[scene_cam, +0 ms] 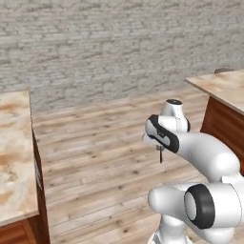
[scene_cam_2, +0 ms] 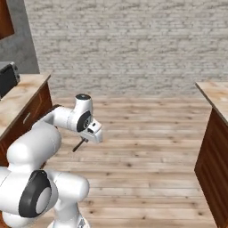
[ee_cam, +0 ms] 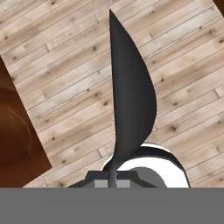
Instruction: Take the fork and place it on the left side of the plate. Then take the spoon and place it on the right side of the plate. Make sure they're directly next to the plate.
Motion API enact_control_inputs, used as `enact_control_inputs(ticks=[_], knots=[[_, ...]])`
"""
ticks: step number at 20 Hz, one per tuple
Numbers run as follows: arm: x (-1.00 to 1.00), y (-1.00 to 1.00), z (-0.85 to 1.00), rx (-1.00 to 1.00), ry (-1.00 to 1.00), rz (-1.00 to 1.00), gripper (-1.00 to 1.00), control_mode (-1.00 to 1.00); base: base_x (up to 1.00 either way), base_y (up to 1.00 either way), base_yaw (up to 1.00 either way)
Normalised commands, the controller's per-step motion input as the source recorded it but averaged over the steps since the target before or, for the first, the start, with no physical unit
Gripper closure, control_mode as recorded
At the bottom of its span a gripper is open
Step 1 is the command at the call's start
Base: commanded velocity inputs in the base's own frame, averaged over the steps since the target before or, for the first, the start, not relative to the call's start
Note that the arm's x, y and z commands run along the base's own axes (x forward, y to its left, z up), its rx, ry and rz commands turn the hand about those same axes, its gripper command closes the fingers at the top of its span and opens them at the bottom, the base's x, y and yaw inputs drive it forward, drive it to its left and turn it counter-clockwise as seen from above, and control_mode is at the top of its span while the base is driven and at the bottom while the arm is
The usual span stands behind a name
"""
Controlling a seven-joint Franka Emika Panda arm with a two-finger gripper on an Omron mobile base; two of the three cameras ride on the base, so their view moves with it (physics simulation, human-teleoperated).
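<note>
Hand view: spoon [ee_cam: 131,100] in claw [ee_cam: 113,178] — bowl outward.

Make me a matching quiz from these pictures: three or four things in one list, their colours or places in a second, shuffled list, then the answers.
Things
1. spoon
2. brick wall
3. floor
4. counter

Descriptions
A. pale wooden planks
B. grey, at the back of the room
C. dark, held in the gripper
D. light marbled top, on the left of the left base view

Pairs: 1-C, 2-B, 3-A, 4-D
</note>
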Motion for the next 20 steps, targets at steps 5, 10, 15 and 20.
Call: enact_control_inputs(ticks=[5, 10, 15, 20], knots=[[0.0, 0.0, 0.0, 0.0, 0.0, 0.0, 1.0, 1.0, 0.8, -0.19, 0.0], [0.0, 0.0, 0.0, 0.0, 0.0, 0.0, 1.0, 1.0, 0.81, -0.23, 0.0], [0.0, 0.0, 0.0, 0.0, 0.0, 0.0, 1.0, 1.0, 0.78, -0.25, 0.0], [0.0, 0.0, 0.0, 0.0, 0.0, 0.0, 1.0, 1.0, 0.8, -0.26, 0.0]])
